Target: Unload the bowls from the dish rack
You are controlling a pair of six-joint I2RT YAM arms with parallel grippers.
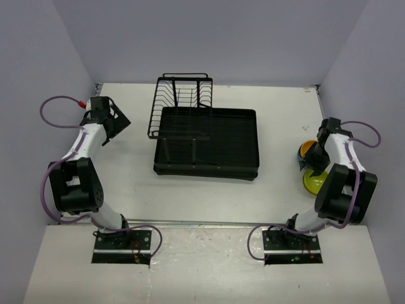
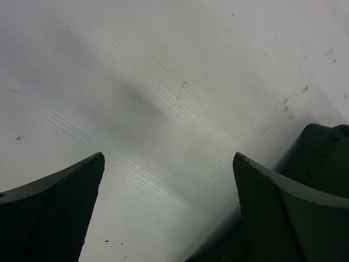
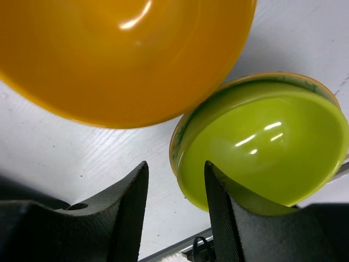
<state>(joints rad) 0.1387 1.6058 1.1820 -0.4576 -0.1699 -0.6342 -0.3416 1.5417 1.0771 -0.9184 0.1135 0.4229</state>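
Dish rack (image 1: 221, 136) centred | white table (image 1: 133, 180) | pale lilac walls (image 1: 209, 38) | bowls (image 1: 312, 182) far right

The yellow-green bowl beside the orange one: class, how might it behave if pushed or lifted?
The yellow-green bowl shows sharp glossy highlights, so it may be slippery in the jaws. Its round, curved wall suggests it would slide or rock when pushed. It looks like moulded plastic: probably light and stiff.

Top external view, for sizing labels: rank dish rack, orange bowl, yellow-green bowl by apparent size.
1. dish rack, largest.
2-3. yellow-green bowl, orange bowl: right arm hides part of both, so unranked.
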